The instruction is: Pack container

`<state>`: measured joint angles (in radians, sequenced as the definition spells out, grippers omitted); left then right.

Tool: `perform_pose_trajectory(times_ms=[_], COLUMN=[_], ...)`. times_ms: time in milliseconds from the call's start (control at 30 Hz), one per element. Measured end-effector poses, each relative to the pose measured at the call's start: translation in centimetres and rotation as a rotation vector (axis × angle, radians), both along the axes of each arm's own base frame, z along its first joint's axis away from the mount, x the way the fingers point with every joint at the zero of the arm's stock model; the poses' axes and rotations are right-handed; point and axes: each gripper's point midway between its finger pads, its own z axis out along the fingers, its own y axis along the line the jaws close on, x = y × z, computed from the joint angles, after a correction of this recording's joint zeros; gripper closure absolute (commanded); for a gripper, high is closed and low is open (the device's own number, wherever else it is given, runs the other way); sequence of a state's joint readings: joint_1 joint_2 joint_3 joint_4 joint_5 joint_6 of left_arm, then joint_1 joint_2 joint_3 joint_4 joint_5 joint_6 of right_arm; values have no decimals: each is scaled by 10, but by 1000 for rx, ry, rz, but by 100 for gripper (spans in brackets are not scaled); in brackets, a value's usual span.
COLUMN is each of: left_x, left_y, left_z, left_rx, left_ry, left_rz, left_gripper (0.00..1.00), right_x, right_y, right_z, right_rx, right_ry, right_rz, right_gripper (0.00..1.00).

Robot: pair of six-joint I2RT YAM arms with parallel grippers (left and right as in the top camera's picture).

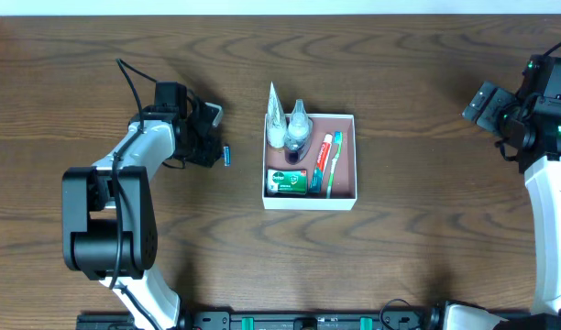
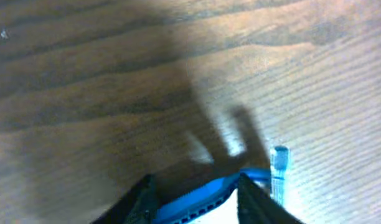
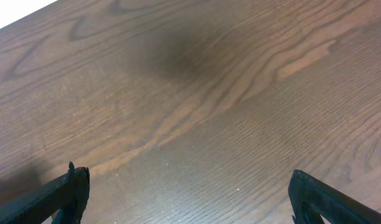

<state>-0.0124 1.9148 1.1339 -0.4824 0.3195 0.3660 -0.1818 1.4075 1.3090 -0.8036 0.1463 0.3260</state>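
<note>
Driving this one remotely and I'm looking down at the table (image 1: 427, 247); the left arm (image 1: 106, 211) is reaching out over the left half, and the right arm (image 1: 546, 192) is parking way off at the right edge; the container (image 1: 346, 128) is sitting mid-table, well apart from both, already holding a green box (image 1: 287, 181), a toothbrush, a toothpaste tube and some bottles (image 1: 299, 128).

So I'm reckoning the packing is well along and I'm on the pickup step for one of the last bits; the blue end of a blue-and-white thing is showing on the wood between the left gripper (image 1: 207, 137) and the container, just beside the gripper.

On the left wrist cam that blue end is sitting outside the fingers, not between them; the rest of the thing (image 2: 203, 196) is showing between the jaws, but it's blurry, so I can't tell if they're clenching it or hanging loose; the right gripper (image 3: 187, 177) is spread wide with nothing in it.

Next move, I'm guessing: closing the left gripper on the blue-and-white thing right where it is, then opening again soon after.
</note>
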Motion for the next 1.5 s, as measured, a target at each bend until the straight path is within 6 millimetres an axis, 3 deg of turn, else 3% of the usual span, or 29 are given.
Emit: perform_pose_trajectory(times_ms=[333,767,1133,1367,1500], left_x=[-7,-51,-48,-45,-39], left_y=[-3,-9,-7,13,23], left_z=[0,0,-1,1,14], left_rx=[-60,-101,-85,32,73], left_ry=[85,336,347,296,236], left_rz=[182,400,493,529,545], left_gripper=[68,67,68,67,67], right_x=[0,0,0,0,0], right_y=[0,0,0,0,0], right_z=[0,0,0,0,0], right_rx=[0,0,0,0,0], right_ry=[0,0,0,0,0], right_rz=[0,0,0,0,0], right_gripper=[1,1,1,1,1])
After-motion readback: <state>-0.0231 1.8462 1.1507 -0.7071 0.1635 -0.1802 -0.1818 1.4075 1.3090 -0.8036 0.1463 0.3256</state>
